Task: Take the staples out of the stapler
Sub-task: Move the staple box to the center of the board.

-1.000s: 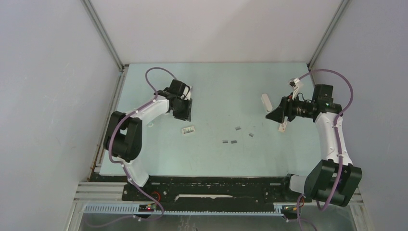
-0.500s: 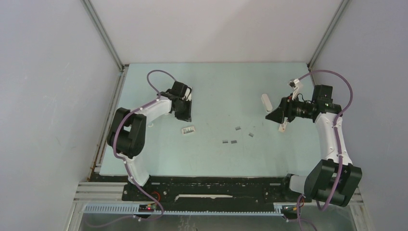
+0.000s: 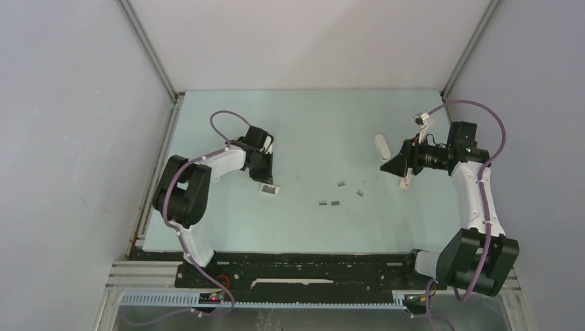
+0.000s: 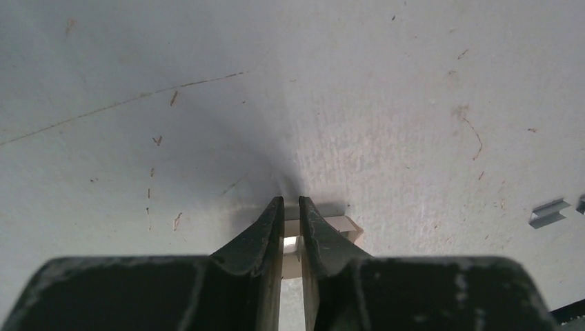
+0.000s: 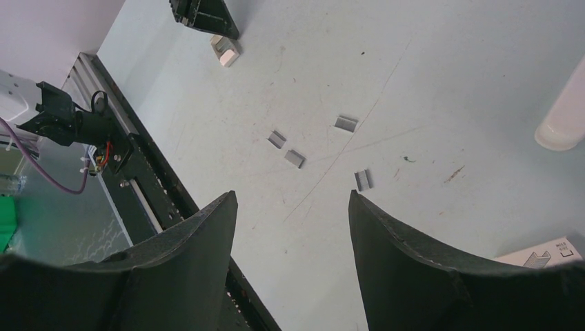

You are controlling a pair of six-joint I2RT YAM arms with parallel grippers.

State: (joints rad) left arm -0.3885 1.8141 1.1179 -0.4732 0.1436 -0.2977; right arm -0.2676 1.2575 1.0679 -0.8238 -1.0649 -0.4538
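The white stapler lies at the right of the table, and its rounded end shows at the edge of the right wrist view. Several dark-grey staples are scattered mid-table; one strip shows at the right in the left wrist view. My right gripper hovers open beside the stapler, nothing between its fingers. My left gripper points down at the table's left, its jaws nearly together on a small white channel-shaped piece.
A small printed box lies under the right gripper and pokes out below it. Grey walls close the table at left, right and back. A black rail runs along the near edge.
My left gripper came toward the near side onto the small white piece and closed its jaws on it; the piece shifted a little. The right arm stayed still.
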